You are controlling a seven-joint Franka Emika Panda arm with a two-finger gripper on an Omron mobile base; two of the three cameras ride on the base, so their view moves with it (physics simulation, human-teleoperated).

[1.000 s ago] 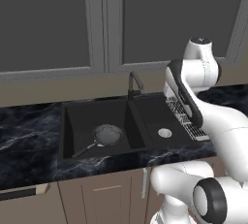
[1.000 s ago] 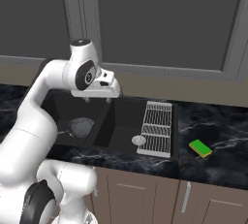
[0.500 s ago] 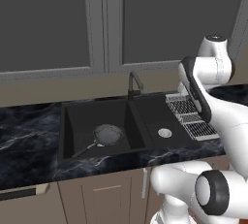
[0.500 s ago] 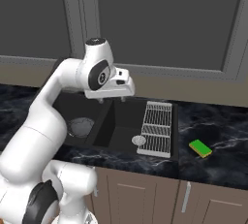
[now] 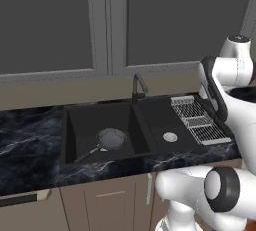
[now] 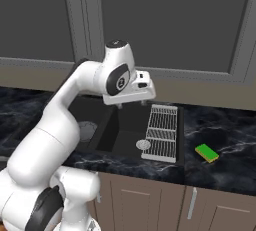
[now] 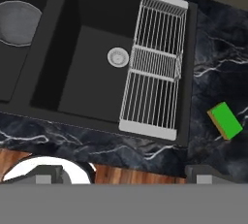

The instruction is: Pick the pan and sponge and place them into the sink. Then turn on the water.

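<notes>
So the pan point(image 5: 111, 138) is sitting in the left bowl of the sink point(image 5: 150, 120), handle pointing toward the front left corner. Sponge point(image 6: 207, 152) is on the dark marble worktop point(image 6: 225, 140) to the right of the sink, green side up, well apart from the wire rack point(image 6: 162, 131) that lies over the sink's right edge. Faucet point(image 5: 138, 85) stands at the back of the sink, between the bowls. Gripper point(image 6: 131, 104) hangs above the sink's right bowl, spread wide with nothing in it.
</notes>
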